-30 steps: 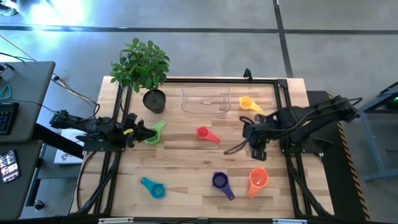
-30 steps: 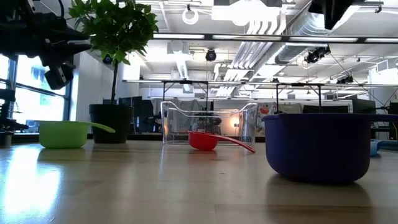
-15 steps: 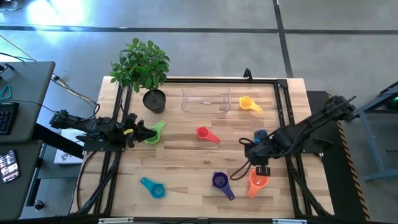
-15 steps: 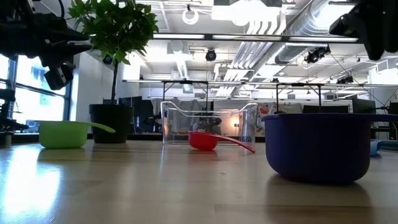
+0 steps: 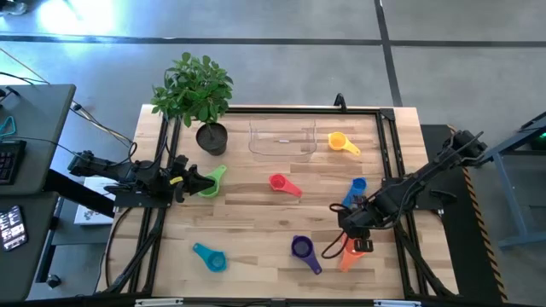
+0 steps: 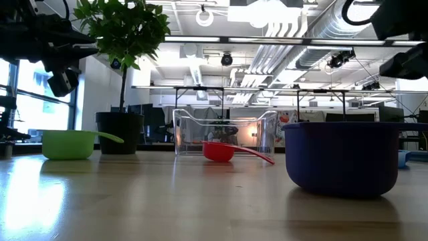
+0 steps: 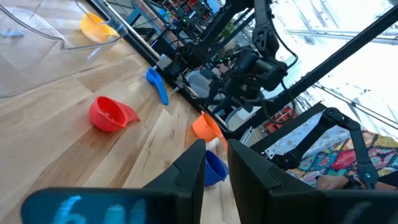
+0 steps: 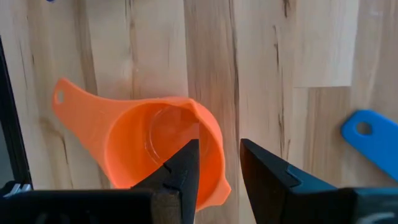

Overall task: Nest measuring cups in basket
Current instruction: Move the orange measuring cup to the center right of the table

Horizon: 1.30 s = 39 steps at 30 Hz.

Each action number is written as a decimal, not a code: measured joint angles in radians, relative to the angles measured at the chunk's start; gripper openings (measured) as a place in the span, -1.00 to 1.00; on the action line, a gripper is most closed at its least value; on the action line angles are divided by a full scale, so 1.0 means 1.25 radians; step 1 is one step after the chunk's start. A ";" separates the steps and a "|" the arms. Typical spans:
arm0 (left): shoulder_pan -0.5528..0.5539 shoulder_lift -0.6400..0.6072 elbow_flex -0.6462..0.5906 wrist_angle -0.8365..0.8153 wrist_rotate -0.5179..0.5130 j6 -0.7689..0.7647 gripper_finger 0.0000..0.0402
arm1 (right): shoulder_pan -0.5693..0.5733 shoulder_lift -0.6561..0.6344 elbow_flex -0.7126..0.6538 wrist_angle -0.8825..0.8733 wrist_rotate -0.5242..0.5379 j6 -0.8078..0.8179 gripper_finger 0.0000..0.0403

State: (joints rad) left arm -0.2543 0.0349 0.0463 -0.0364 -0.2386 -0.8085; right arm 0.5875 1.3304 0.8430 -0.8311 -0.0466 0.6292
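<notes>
Left arm: rests at the table's left edge, its left gripper [image 5: 189, 180] pointing inward toward the green cup; the fingers [image 7: 189, 169] stand a narrow gap apart with nothing between them.
Plant pot [image 5: 212, 137]: dark, round, at the rear left of the table [image 5: 256, 217], with a leafy plant in it.
Green cup [image 5: 210, 185]: just in front of the left gripper's tips, near the plant pot; whether the tips touch it is hard to tell from above.
Teal cup [image 5: 211, 257]: front left of the table, lying apart from the others.
Basket [image 5: 282, 140]: clear, at the rear centre, nothing visible inside it.
Red cup [image 5: 280, 182]: middle of the table, in front of the basket, handle pointing right and forward.
Purple cup [image 5: 302, 248]: front centre, handle pointing toward the front edge; it fills the near right of the low view.
Yellow cup [image 5: 338, 141]: just right of the basket, outside it.
Blue cup [image 5: 357, 188]: right of centre, between the yellow cup and the orange one.
Orange cup [image 8: 155, 149]: front right, open side up on the wood.
Right gripper [image 8: 219, 163]: directly over the orange cup, partly open, one finger above the bowl and the other outside the rim, so the wall sits between them; the fingers have not closed on it.
</notes>
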 joint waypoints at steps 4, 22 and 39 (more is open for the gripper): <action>0.000 0.000 0.000 0.000 0.000 0.000 -0.71 | 0.007 0.000 -0.013 0.025 -0.007 0.000 -0.46; 0.000 0.000 0.000 0.000 -0.006 0.000 -0.71 | 0.007 0.000 -0.074 0.073 -0.011 -0.005 -0.51; 0.000 0.000 0.000 -0.001 -0.006 0.000 -0.71 | 0.007 0.000 -0.074 0.082 -0.011 -0.001 -0.94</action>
State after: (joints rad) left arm -0.2542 0.0349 0.0467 -0.0372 -0.2466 -0.8082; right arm 0.5957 1.3304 0.7502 -0.7280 -0.0605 0.6285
